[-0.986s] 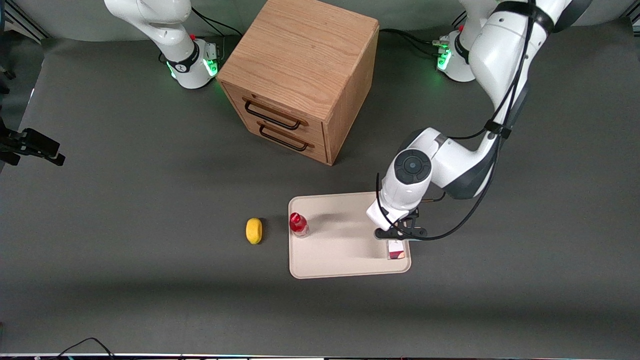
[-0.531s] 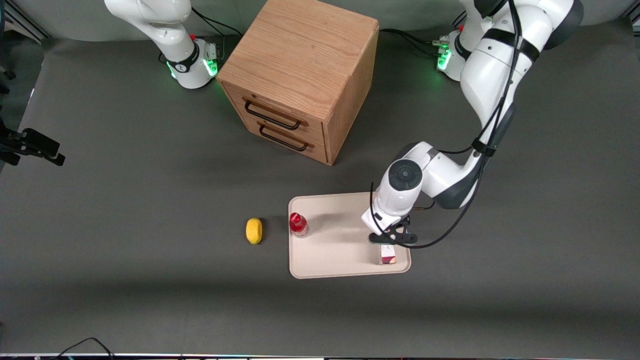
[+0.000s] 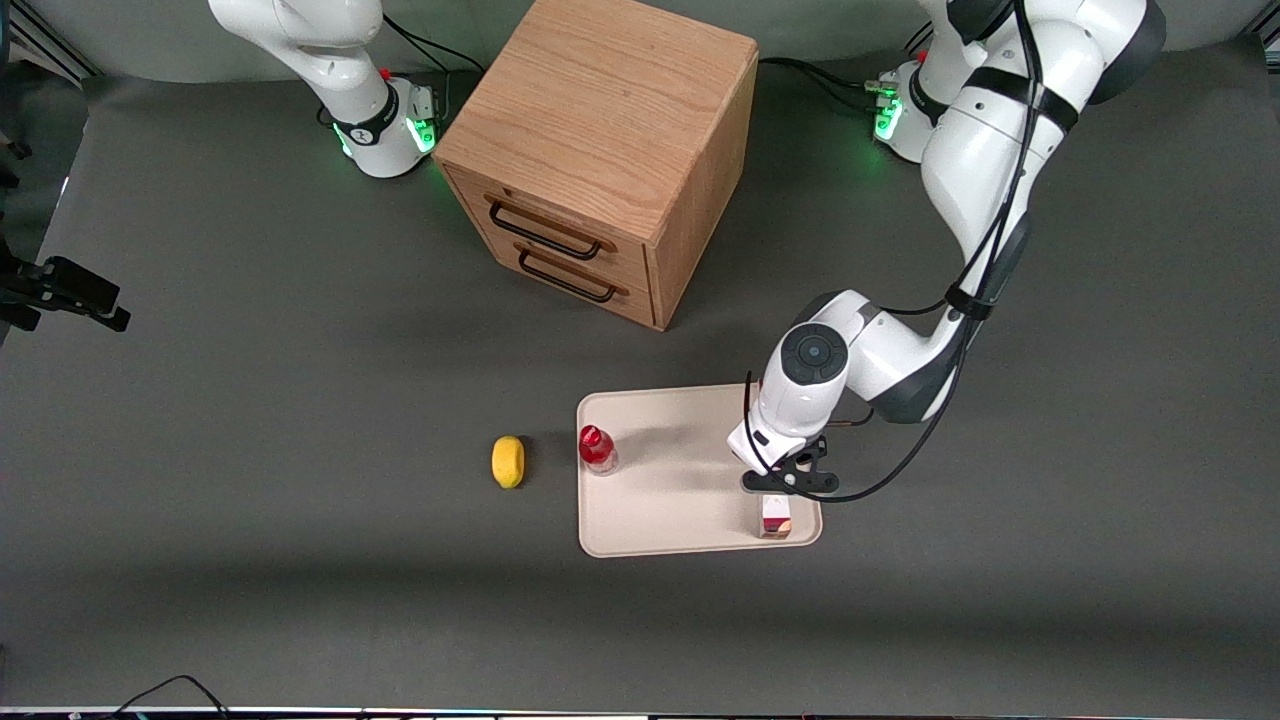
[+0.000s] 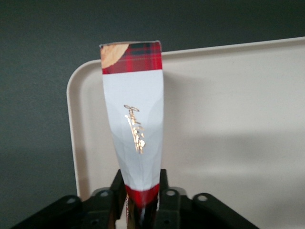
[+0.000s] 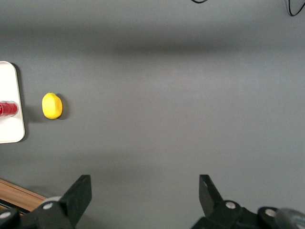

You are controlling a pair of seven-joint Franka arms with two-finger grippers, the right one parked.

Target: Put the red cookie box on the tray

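The red cookie box (image 3: 775, 515) is white with a red tartan end. It is between my left gripper's opening fingers over the tray (image 3: 680, 500), at the tray's corner nearest the front camera toward the working arm's end. In the left wrist view the gripper (image 4: 140, 193) is opening at the box's (image 4: 136, 119) red end, with both black fingers (image 4: 116, 191) at its sides. The box's tartan end points at the tray's (image 4: 238, 119) rounded corner. I cannot tell whether it touches the tray.
A small red-capped bottle (image 3: 597, 449) stands on the tray's edge toward the parked arm. A yellow lemon (image 3: 508, 462) lies on the table beside it. A wooden drawer cabinet (image 3: 600, 150) stands farther from the front camera than the tray.
My gripper has moved down with the box. The box's free end has moved nearer the front camera, toward the tray's corner.
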